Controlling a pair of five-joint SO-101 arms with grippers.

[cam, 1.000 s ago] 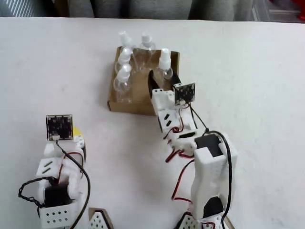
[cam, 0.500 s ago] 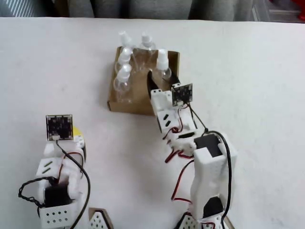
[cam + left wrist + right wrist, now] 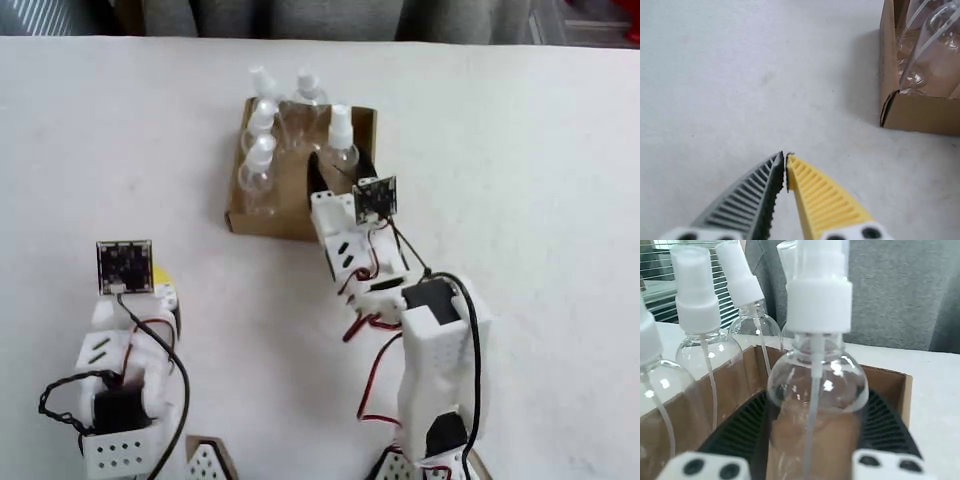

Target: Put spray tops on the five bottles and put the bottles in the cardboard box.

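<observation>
Here right pincer (image 3: 340, 168) seemingly clasps bottle (image 3: 340, 137) inside box (image 3: 285, 216)

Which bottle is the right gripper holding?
The bottle at the cardboard box's right side, clamped in the right gripper; the other four bottles stand free.

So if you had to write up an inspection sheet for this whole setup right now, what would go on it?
Surface: white table, with both arms at its near edge.
Job's things: cardboard box holding four clear bottles with white spray tops. A fifth bottle, also topped, is at the box's right side; whether it rests on the box floor cannot be told.
Clutter: nothing seen.
Grippers: right gripper shut on the fifth bottle; left gripper shut with nothing in it, over the table short of the box.
Cables: red wires along the right arm; black cable looped at the left arm.
Surroundings: grey curtain behind the table.
</observation>
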